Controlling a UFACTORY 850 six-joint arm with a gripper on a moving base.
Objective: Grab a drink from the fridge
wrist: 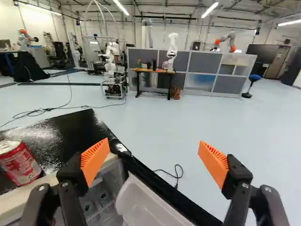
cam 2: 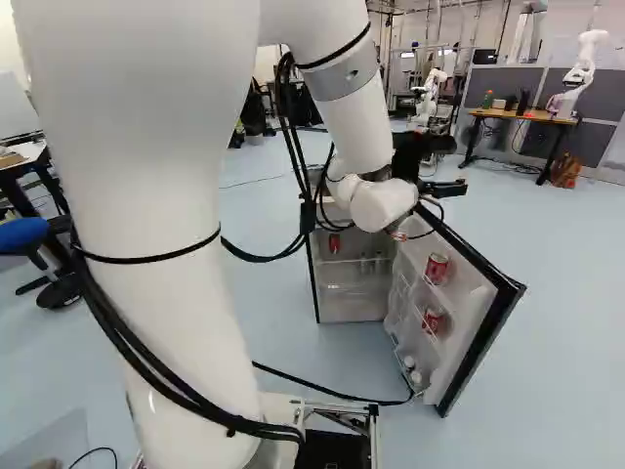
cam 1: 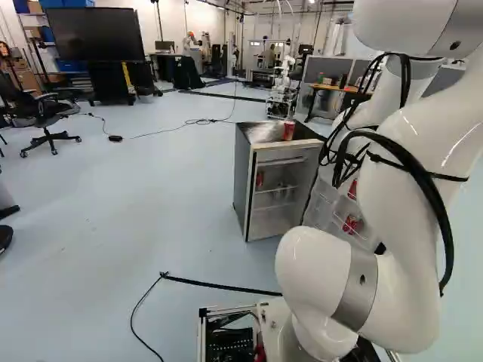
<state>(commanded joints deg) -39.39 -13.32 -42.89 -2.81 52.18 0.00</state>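
Left base view: The fridge [cam 1: 243, 181] is shown with its open front turned toward the base. On the fridge top, a red can [cam 1: 289, 130] is seen upright, its long axis vertical, near the front edge. Pale floor [cam 1: 151, 188] is seen to the left of the fridge.

Right base view: The door [cam 2: 474, 318] is swung out from the fridge, its free edge directed toward the base. Two red door cans [cam 2: 437, 268] are held on its racks, one above the other, with axes roughly upright; another, the inner can [cam 2: 334, 242], is seen inside. The claw [cam 2: 458, 167] is positioned above the door, and floor is seen beyond it.

Wrist view: The claw [wrist: 154, 157] is spread wide, its orange pads [wrist: 95, 157] well apart, with floor and door edge seen between them. The red can is found outside the fingers, beside one of them, lid upward, close to the pale front edge of the fridge top. A translucent door bin [wrist: 146, 200] is seen below.
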